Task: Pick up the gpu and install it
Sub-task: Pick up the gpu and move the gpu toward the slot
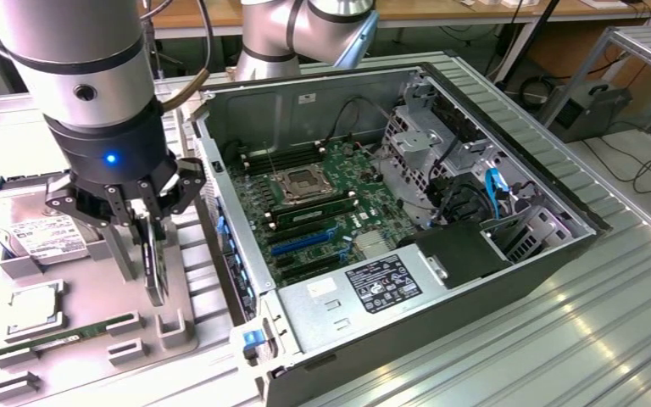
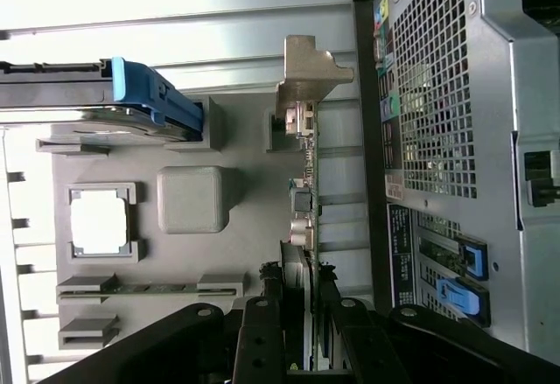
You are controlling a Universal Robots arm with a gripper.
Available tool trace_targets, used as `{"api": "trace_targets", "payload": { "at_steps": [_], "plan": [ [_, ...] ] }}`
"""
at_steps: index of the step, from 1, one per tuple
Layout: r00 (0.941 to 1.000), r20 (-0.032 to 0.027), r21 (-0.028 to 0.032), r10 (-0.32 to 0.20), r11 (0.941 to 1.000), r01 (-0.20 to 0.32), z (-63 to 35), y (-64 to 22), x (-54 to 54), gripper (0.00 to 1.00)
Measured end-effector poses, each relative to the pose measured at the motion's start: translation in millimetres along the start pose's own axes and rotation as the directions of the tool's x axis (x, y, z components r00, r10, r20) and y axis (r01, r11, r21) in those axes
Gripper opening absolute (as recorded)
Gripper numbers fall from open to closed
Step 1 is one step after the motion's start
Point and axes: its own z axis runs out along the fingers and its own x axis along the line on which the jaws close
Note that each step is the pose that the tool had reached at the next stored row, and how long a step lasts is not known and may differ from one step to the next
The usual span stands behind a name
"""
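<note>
Claw: closed partway on the graphics card, one finger pressed against each flat face; nothing else is held.

Surroundings: a grey tray is set on the ribbed metal table, at the exterior view's left; on the tray a hard drive in a blue frame, a processor and a slim green memory stick are laid out, all apart from the claw.

Obstacles: an open computer case is placed just beside the tray, at the exterior view's right; its near wall rises between the tray and the motherboard; blue slots are seen on the board, with a metal drive cage and cables farther in.

Graphics card, position: held upright on edge directly beneath the claw, over the tray, outside the case; in the wrist view its thin edge is seen running away from the fingers, parallel to the case wall, to a silver bracket at the far end; whether its lower edge sits in the tray's slot cannot be told.
</note>
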Motion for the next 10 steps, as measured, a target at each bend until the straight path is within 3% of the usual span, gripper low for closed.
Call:
{"api": "trace_targets", "payload": {
  "at_steps": [10],
  "plan": [
    [1.0, 0.0, 0.0001, 0.0, 1.0, 0.0, -2.5, 0.1, 0.0, 0.26]
  ]
}}
